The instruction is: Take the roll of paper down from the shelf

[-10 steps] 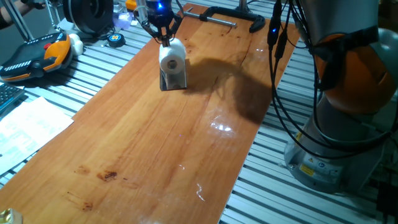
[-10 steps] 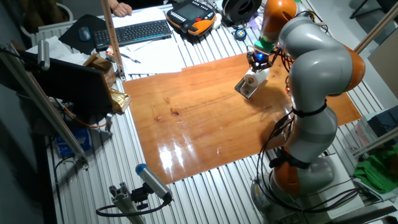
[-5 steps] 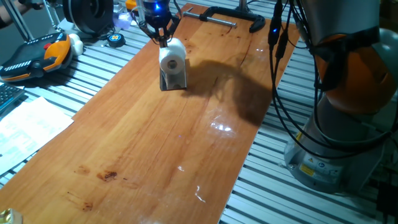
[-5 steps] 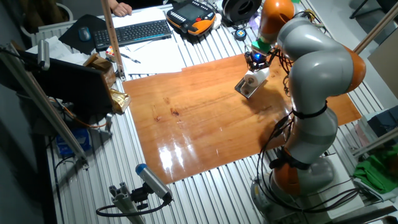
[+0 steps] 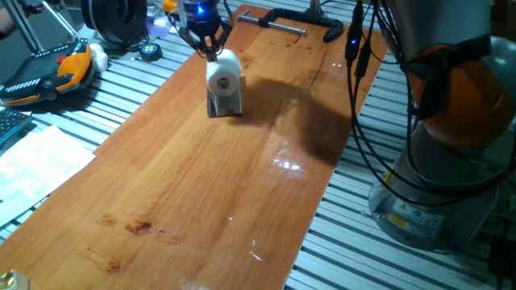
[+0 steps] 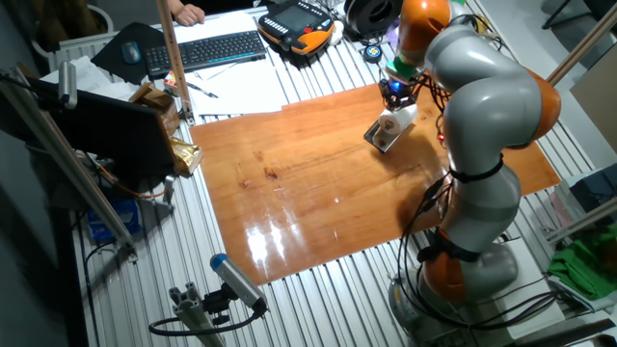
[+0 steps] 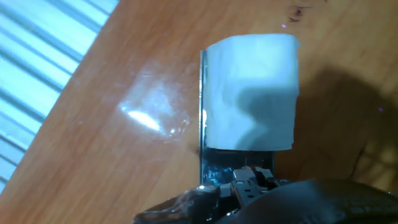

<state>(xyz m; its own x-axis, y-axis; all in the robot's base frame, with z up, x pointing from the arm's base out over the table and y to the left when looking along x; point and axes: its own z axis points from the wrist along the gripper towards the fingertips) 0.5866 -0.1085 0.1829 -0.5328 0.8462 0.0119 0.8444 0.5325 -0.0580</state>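
While shelved (image 5: 223, 105), roll of paper (image 5: 222, 72) lies horizontally.

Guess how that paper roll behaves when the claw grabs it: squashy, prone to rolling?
The roll of paper looks like soft wound tissue around a hollow core, so it probably dents under a firm squeeze. It seems light for its bulk. Being a cylinder perched on the narrow shelf, a sideways nudge may well roll it off.

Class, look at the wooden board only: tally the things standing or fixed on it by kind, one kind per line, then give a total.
Roll of paper: 1
Shelf: 1
Black clamp: 1
Total: 3
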